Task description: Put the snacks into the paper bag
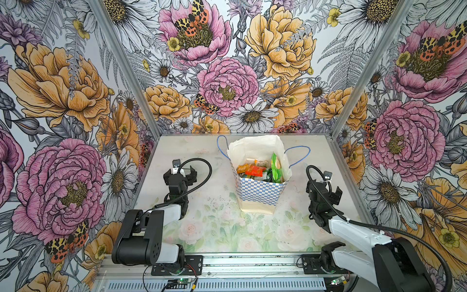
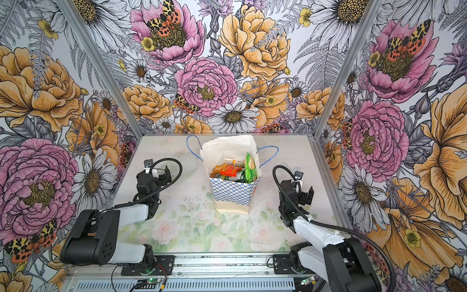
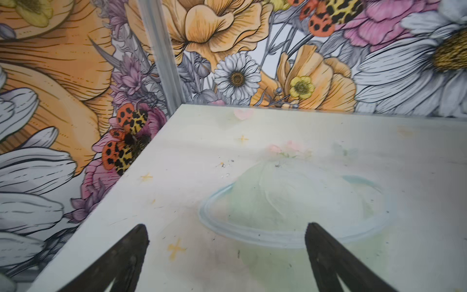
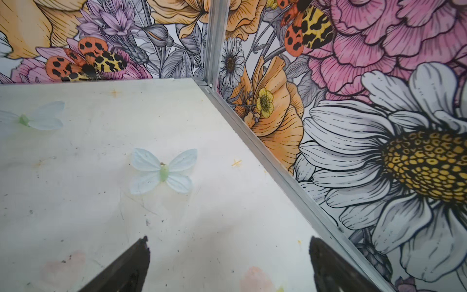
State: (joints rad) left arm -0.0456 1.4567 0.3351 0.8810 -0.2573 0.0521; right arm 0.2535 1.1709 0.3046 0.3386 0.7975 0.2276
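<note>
A cream-white paper bag with a blue-and-white checkered band is standing upright toward the back middle of the table. Its mouth is gaping open and its thin blue cord handles are drooping outward on either side. The snacks are lying piled inside it. Orange and red sachets are resting on top, while a bright green packet is standing on edge against the right inner wall.

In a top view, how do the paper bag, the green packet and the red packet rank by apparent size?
Largest: paper bag. Then green packet, then red packet; these two look close, both partly hidden, so unsure.
</note>
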